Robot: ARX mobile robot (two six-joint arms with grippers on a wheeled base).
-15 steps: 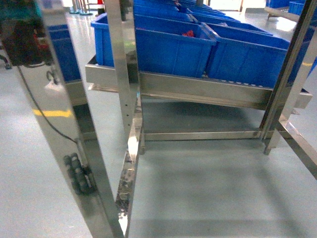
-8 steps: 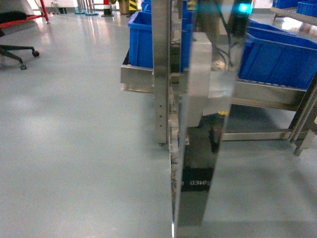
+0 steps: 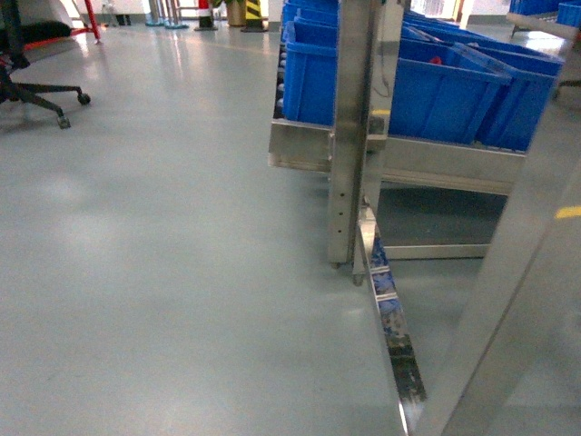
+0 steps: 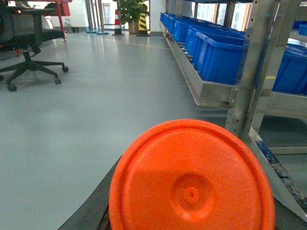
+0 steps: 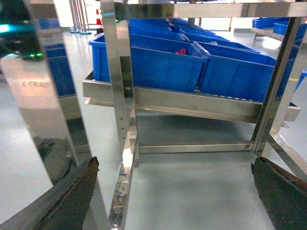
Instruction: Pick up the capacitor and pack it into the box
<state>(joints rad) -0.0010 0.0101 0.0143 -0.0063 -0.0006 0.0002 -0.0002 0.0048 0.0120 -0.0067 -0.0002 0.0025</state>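
1. A wide grey floor [image 3: 163, 236] runs left toward an office chair [image 3: 36, 86], and a steel rack [image 3: 349, 136] loaded with blue bins [image 3: 427, 86] stands on the right of the head view.
2. The capacitor seems to be in hand and the pink box shows in no view, so I judge the step to be driving toward the packing spot.
3. The right gripper [image 5: 175, 191] is spread wide and empty, its dark fingers [image 5: 72, 196] at both edges of the right wrist view.
4. The left one seems to hold the capacitor: an orange disc [image 4: 192, 179] fills the left wrist view (dark fingers show low at both its sides).
5. To do this well, keep both arms tucked and steer wide of the rack's upright post [image 3: 354, 182] and its low floor rail [image 3: 390, 318], which lies close ahead.
6. Open room lies left; the rack hems the right.
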